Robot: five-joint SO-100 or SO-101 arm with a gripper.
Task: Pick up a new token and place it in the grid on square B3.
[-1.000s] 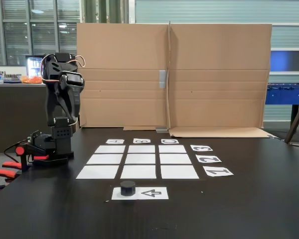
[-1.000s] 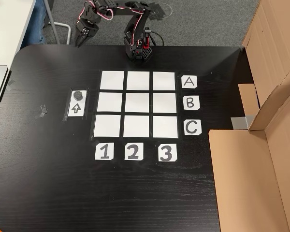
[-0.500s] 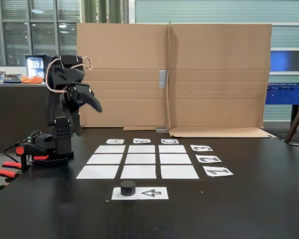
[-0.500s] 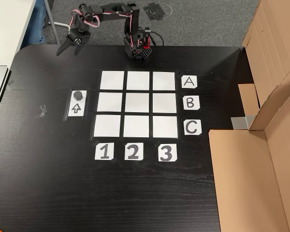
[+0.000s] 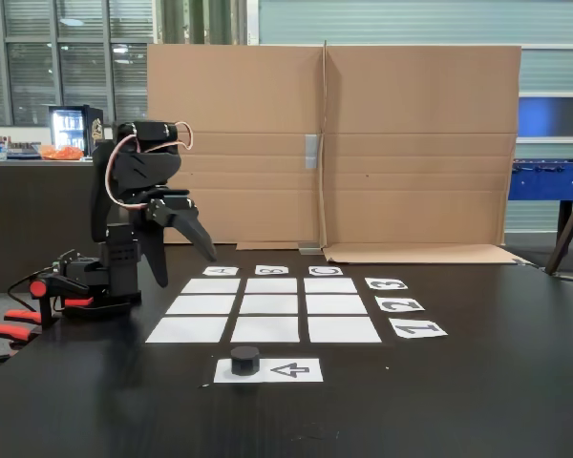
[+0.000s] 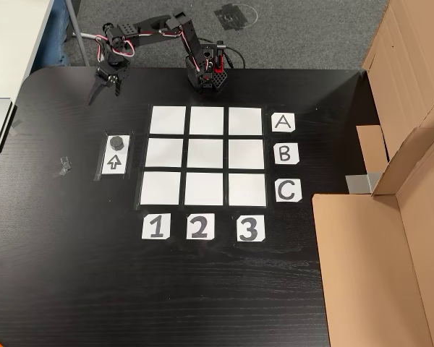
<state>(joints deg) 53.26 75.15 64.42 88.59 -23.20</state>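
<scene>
Token [image 5: 244,359]: small, squat, black, faceted, on arrow strip [image 5: 291,370].

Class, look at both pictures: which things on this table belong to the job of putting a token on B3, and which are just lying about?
Belong to the job:
token
grid
square B3
claw, open

Just lying about:
cardboard screen
small scrap on the table

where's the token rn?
In both fixed views the token sits on the arrow strip, on the end the arrow points to, just outside the grid beyond its column 1 edge, apart from the gripper.
</scene>
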